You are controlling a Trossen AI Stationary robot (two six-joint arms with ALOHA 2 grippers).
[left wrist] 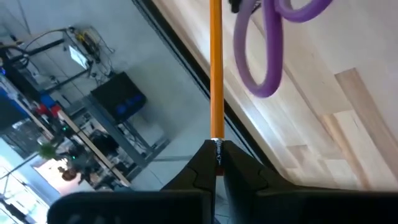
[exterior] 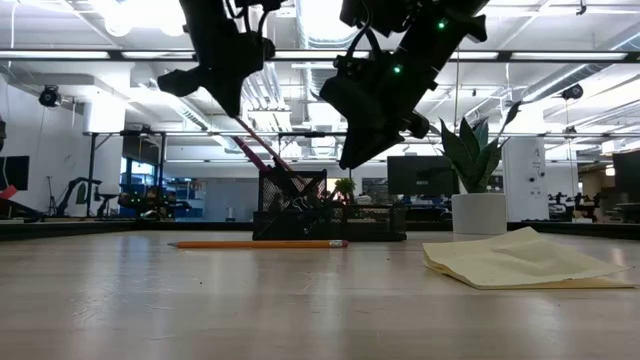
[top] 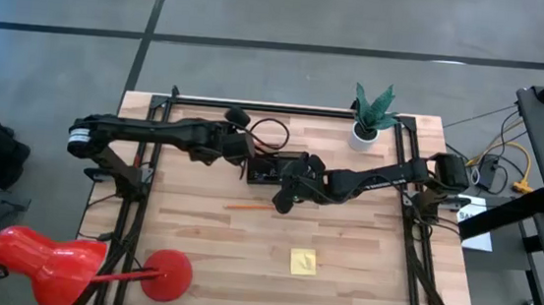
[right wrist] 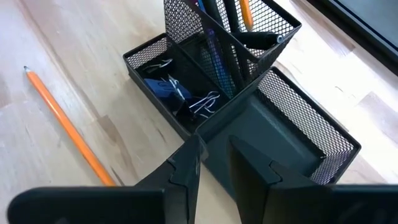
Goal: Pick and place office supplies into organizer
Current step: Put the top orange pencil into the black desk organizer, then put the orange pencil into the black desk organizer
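The black organizer sits in the upper middle of the bench. Its tall cup holds pens and purple scissors. A low box beside it holds small clips. The left gripper is above the cup, its fingers shut tight on an orange pencil. The right gripper hangs just over the organizer with its fingers a little apart, holding nothing. A second pencil lies on the bench just below the organizer. The yellow sticky pad lies lower down, well apart.
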